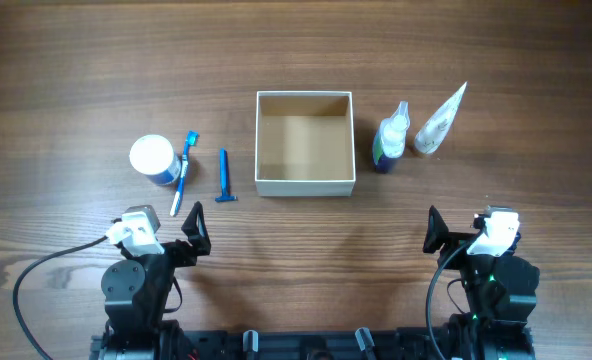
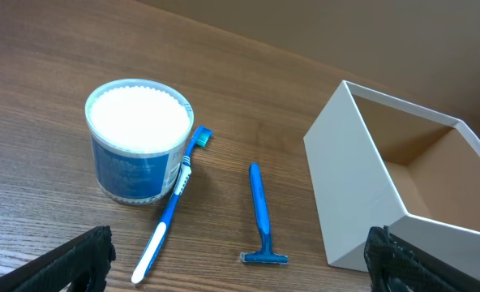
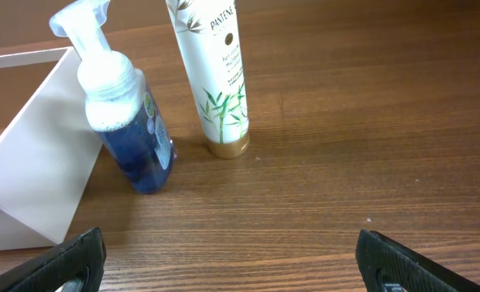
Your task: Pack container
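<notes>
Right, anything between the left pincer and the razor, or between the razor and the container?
Nothing visible. Bare table lies between the left pincer and the razor; the toothbrush and jar sit off to its left. The container beside it is open and empty.

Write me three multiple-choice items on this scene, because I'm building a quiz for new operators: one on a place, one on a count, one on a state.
1. Where does the blue razor lie?
A. inside the container
B. left of the container, outside it
C. right of the container

2. How many toiletries are on the container's right side?
A. one
B. two
C. four

3. What state is the container in?
A. open and empty
B. open and half filled
C. closed by a lid

Answers:
1 B: the razor lies between the toothbrush and the container's left wall.
2 B: only the pump bottle and the tube are there.
3 A: its tan floor shows bare from above.
</notes>
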Motion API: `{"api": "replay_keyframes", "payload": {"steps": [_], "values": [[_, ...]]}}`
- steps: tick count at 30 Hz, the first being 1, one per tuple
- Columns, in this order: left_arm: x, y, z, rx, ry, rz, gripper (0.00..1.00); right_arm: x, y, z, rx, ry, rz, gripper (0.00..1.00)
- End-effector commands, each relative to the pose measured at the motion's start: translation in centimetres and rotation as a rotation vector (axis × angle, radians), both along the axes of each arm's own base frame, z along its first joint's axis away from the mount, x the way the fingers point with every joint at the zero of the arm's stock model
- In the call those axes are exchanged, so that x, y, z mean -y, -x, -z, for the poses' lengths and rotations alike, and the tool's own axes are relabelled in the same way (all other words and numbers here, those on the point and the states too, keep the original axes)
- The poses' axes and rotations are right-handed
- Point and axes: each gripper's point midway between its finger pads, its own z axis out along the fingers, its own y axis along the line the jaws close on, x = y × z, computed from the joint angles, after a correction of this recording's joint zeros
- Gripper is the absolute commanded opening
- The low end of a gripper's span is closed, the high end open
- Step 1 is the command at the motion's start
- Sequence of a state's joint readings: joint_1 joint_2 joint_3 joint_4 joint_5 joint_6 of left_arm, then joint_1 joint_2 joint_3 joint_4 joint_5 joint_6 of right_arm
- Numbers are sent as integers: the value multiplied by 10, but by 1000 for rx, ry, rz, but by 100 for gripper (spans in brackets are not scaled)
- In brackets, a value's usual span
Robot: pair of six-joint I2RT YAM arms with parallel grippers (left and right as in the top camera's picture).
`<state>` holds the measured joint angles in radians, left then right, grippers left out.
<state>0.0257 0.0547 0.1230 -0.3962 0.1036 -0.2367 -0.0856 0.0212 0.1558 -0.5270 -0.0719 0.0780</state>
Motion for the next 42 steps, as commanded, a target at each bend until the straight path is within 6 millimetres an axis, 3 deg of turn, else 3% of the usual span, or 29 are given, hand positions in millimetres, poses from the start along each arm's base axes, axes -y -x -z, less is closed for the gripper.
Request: {"api": "replay_keyframes", "payload": {"steps": [1, 35, 39, 42], "values": [[1, 0, 0, 9, -9, 9, 100, -4, 0, -3, 17, -16, -18, 100], [1, 0, 0, 9, -9, 9, 100, -4, -1, -4, 24, -25, -16, 100], [1, 0, 0, 9, -9, 9, 100, -13, -2, -7, 29, -273, 27, 100], [1, 0, 0, 9, -9, 9, 100, -47, -2, -34, 100, -324, -181, 100]]}}
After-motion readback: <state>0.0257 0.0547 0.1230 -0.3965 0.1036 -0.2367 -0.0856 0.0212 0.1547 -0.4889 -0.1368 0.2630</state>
